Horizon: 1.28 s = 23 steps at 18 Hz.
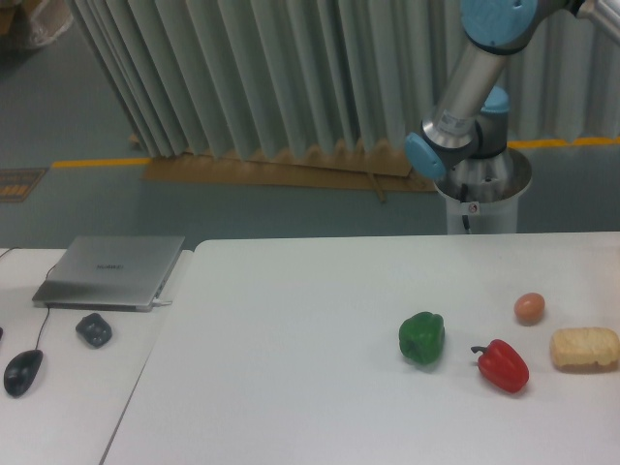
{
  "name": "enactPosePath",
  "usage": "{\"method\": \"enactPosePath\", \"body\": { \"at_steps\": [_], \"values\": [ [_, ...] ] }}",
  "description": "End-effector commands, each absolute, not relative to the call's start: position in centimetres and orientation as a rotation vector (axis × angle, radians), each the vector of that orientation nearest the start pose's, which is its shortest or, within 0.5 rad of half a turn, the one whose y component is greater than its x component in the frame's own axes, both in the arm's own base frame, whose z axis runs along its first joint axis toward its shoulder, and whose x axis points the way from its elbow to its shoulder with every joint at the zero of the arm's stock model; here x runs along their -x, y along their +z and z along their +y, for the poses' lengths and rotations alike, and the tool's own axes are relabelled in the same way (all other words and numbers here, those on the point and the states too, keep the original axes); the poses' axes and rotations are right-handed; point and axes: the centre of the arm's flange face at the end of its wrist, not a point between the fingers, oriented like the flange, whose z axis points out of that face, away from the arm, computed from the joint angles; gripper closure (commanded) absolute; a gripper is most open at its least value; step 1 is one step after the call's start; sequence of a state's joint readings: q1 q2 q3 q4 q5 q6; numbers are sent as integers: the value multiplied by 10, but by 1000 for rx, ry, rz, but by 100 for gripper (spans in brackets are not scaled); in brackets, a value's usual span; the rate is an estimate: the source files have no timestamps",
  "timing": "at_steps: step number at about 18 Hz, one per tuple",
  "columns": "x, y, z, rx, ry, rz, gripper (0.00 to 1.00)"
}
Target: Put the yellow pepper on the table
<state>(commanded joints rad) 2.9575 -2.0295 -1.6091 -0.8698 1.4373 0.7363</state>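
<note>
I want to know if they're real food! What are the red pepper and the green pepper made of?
Hard to be sure from here. The red pepper looks like smooth, glossy plastic or real waxy skin: it carries bright highlights and a dark curled stem. The green pepper looks smooth too, slightly less shiny, with soft lobes. Their even, flat colour hints at toy plastic.

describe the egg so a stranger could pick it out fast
Look at the right end of the large white table, where four items cluster. The egg lies farthest back, behind the red pepper and left of the bread-like block. It is the smallest: smooth, brownish-orange, rounded.
</note>
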Motion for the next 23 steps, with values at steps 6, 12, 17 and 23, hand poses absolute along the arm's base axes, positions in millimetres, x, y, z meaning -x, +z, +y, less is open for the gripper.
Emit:
{"method": "enactPosePath", "body": {
  "at_steps": [6, 12, 17, 23],
  "values": [
    [612, 282, 264, 2779, 167, -902, 41],
    [611, 309, 264, 2746, 209, -901, 41],
    [603, 335, 272, 2666, 198, -915, 44],
    [569, 376, 311, 2632, 209, -881, 44]
  ]
}}
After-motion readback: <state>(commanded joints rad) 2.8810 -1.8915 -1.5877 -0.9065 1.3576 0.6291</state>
